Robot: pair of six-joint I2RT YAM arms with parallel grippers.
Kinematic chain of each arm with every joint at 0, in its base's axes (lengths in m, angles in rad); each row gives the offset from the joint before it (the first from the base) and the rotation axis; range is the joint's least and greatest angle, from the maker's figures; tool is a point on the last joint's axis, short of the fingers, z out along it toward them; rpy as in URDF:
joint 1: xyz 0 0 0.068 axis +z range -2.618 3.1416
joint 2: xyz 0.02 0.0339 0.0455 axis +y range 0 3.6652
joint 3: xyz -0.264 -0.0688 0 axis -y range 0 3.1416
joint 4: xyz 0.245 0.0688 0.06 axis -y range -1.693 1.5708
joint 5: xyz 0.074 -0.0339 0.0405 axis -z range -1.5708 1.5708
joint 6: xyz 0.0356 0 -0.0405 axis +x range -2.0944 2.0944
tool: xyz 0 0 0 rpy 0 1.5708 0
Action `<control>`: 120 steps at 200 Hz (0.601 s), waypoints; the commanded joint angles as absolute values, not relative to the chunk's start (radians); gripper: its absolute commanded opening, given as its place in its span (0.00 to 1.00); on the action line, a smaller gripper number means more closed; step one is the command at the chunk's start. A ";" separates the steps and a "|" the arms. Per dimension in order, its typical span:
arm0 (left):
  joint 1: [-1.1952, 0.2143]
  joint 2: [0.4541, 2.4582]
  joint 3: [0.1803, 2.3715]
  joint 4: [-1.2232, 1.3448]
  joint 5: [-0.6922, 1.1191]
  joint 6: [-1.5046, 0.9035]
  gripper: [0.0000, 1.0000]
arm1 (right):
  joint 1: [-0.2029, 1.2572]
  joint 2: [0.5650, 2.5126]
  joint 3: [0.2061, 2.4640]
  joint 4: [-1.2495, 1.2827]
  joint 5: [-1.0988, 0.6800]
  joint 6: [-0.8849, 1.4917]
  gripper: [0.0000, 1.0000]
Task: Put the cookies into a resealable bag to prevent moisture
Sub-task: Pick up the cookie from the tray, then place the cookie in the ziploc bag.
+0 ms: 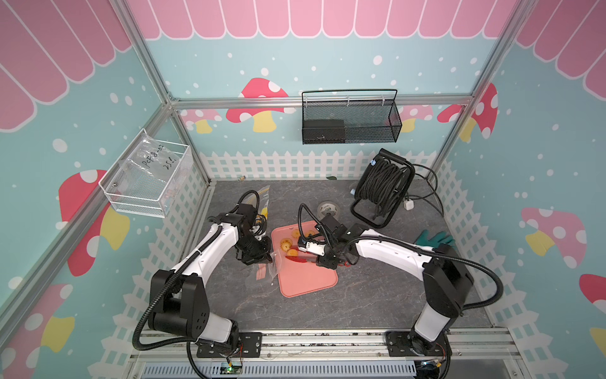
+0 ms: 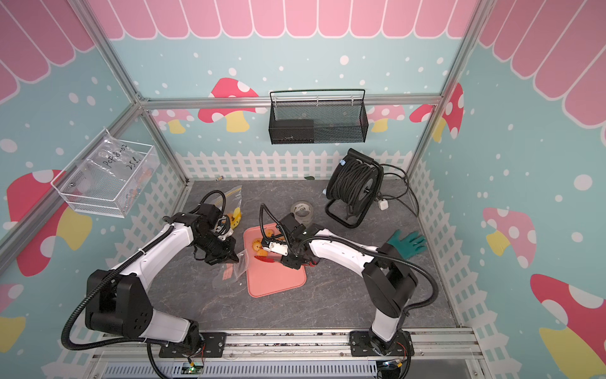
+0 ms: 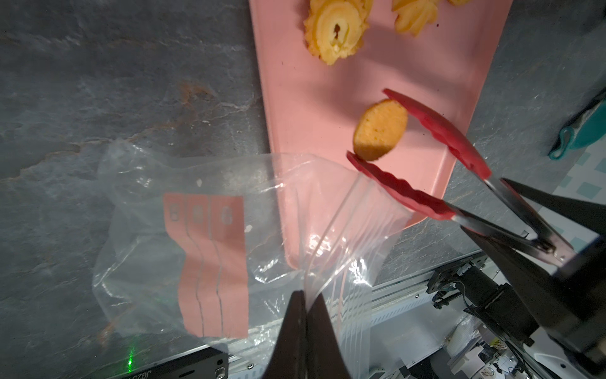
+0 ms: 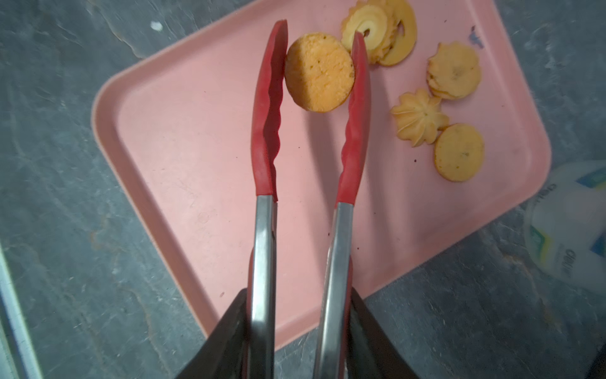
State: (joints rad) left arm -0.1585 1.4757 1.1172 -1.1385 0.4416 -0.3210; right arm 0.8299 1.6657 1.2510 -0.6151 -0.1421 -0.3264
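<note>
The right claw (image 4: 300, 328) is clenched on the steel arms of a pair of red-tipped tongs (image 4: 264, 249). Well out ahead of the claw, the tong tips pinch one round cookie (image 4: 319, 72) by its edges over the pink tray (image 4: 196, 147). The cookie sits close to the very ends of the tips, so the hold looks slim.

The left claw (image 3: 306, 305) is clamped tight on the zip band of the clear resealable bag (image 3: 137, 203). The bag's body sags away from that claw onto the worktop (image 3: 98, 82), with a pink striped panel printed on its film. Its mouth appears to stand open just beside the tong tips, overlapping the tray's rim.

The step in hand is probably to carry the pinched cookie into that mouth. The squeeze on the tongs should hold even: harder may crack a crumbly biscuit, and slacker may drop it. The tips should travel slowly toward the left claw and pass over the lip of the film. The nearer tip is already close to the plastic, and a push there could fold the mouth closed. The cookie should be released only once it is well past the zip band. The left claw does best to hold the edge up and steady.

Several more cookies (image 4: 454, 70) lie on the tray beyond the tips, off to one side.
</note>
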 commanded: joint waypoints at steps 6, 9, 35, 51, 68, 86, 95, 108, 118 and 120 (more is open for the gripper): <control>-0.160 1.492 1.134 -1.127 0.443 -0.283 0.00 | 0.821 1.531 1.192 -0.593 -0.261 -0.291 0.44; -0.160 1.493 1.135 -1.127 0.445 -0.283 0.00 | 0.821 1.520 1.185 -0.587 -0.283 -0.284 0.43; -0.160 1.493 1.147 -1.127 0.459 -0.287 0.00 | 0.821 1.467 1.123 -0.494 -0.473 -0.219 0.43; -0.160 1.490 1.154 -1.126 0.477 -0.293 0.00 | 0.821 1.487 1.114 -0.458 -0.529 -0.200 0.42; -0.160 1.483 1.155 -1.122 0.511 -0.303 0.00 | 0.822 1.519 1.113 -0.417 -0.555 -0.189 0.42; -0.160 1.475 1.153 -1.116 0.539 -0.311 0.00 | 0.823 1.558 1.127 -0.399 -0.572 -0.192 0.42; -0.158 1.469 1.153 -1.116 0.550 -0.312 0.00 | 0.822 1.572 1.132 -0.397 -0.566 -0.197 0.42; -0.158 1.462 1.148 -1.115 0.568 -0.313 0.00 | 0.822 1.580 1.135 -0.392 -0.562 -0.200 0.44; -0.157 1.458 1.140 -1.115 0.577 -0.314 0.00 | 0.822 1.580 1.136 -0.383 -0.566 -0.197 0.47; -0.157 1.457 1.140 -1.115 0.579 -0.313 0.00 | 0.822 1.580 1.136 -0.381 -0.567 -0.198 0.48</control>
State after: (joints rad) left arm -0.1581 1.4860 1.1282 -1.1275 0.5220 -0.3153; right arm 0.8200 1.5787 1.1194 -0.4389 -0.5152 -0.1940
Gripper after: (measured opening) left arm 0.050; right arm 0.452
